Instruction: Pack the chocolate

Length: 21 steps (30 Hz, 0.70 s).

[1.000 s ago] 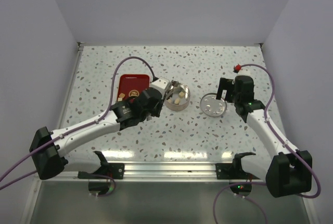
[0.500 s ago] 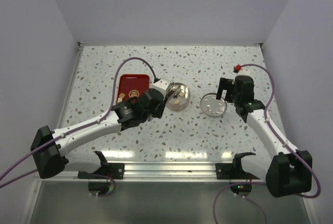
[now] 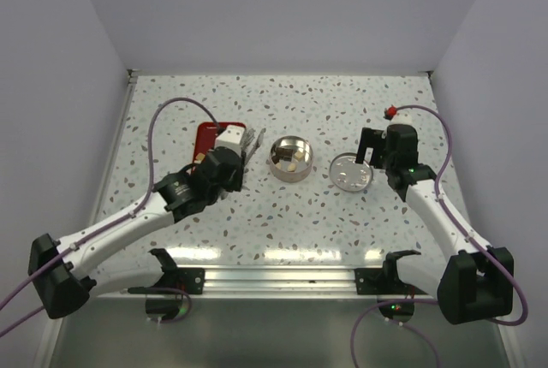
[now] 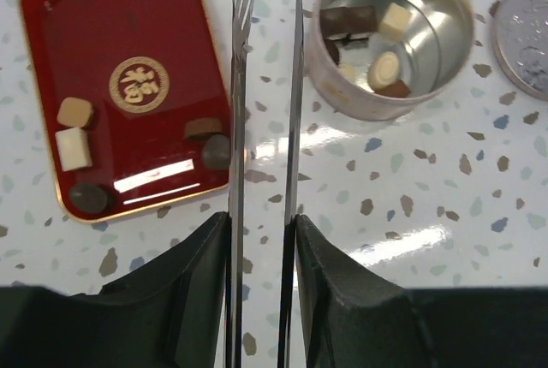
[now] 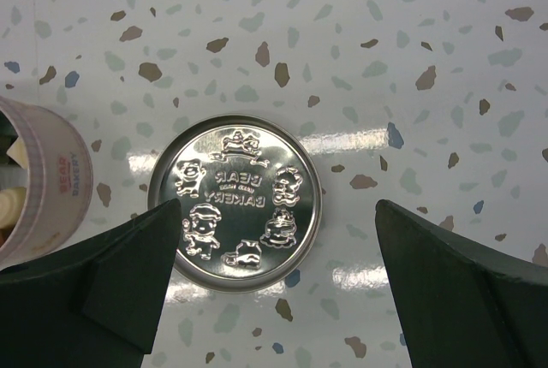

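Several chocolate pieces lie on the red tray (image 4: 111,26): a light brown one (image 4: 75,112), a cream-white cube (image 4: 73,147), a dark round one (image 4: 88,198) and two brown ones (image 4: 210,139) by the right rim. More pieces (image 4: 349,21) lie in the open silver tin (image 4: 342,86). My left gripper (image 4: 261,222) is shut on metal tongs (image 4: 295,86). The blades stand slightly apart with nothing between them, over the table between tray and tin. My right gripper (image 5: 278,214) is open, hovering over the tin's lid (image 5: 235,201).
In the top view the tray (image 3: 210,135) is at the left, the tin (image 3: 278,171) in the middle and the lid (image 3: 352,171) to its right. White walls enclose the speckled table.
My left arm has pulled the tongs out of the tin and moved left to the tray's right edge. The right arm has not moved.
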### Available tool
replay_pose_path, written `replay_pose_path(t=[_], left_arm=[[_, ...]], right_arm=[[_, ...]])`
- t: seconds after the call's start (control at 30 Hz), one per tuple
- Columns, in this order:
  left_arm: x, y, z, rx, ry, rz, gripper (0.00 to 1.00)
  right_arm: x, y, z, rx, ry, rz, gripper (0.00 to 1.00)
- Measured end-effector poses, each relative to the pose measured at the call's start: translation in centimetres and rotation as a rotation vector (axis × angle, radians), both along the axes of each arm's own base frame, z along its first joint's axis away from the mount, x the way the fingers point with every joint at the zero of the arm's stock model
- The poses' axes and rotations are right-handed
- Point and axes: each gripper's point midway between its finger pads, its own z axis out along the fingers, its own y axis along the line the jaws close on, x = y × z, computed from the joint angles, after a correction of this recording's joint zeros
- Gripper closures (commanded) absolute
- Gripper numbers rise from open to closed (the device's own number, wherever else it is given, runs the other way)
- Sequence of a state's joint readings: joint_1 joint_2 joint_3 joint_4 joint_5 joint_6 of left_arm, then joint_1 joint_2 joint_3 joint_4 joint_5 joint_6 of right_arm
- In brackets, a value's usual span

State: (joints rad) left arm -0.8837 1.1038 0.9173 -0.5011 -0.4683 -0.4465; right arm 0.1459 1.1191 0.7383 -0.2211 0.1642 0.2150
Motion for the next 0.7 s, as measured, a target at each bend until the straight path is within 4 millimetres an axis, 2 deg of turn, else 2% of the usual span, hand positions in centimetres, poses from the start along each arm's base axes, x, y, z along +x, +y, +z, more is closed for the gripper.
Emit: replay_pose_path(t=[0.13,0.2,0.3,0.53,0.7], left_arm=[[0.0,4.8,-0.5,-0.017,0.009,0.128,0.60],[-0.5,5.8,-0.7,-0.017,0.020,0.151,0.60],[-1.2,6.1,-1.4,-0.015,0.052,0.161,0.59],[-3.3,6.7,-4.6,-0.002,0.159,0.165,0.59],[-3.9,7.0,-4.9,-0.008,0.182,0.175,0.60]], right_arm=[[0.0,0.0,0.0,0.001,-0.001,0.001,0.01],[0.0,0.1,0.0,0.002,-0.001,0.002,0.01],[0.0,0.1,0.0,0.004,-0.001,0.004,0.01],[0.0,0.1,0.0,0.005,0.000,0.006,0.01],[0.0,0.3,0.0,0.012,0.000,0.015,0.01]])
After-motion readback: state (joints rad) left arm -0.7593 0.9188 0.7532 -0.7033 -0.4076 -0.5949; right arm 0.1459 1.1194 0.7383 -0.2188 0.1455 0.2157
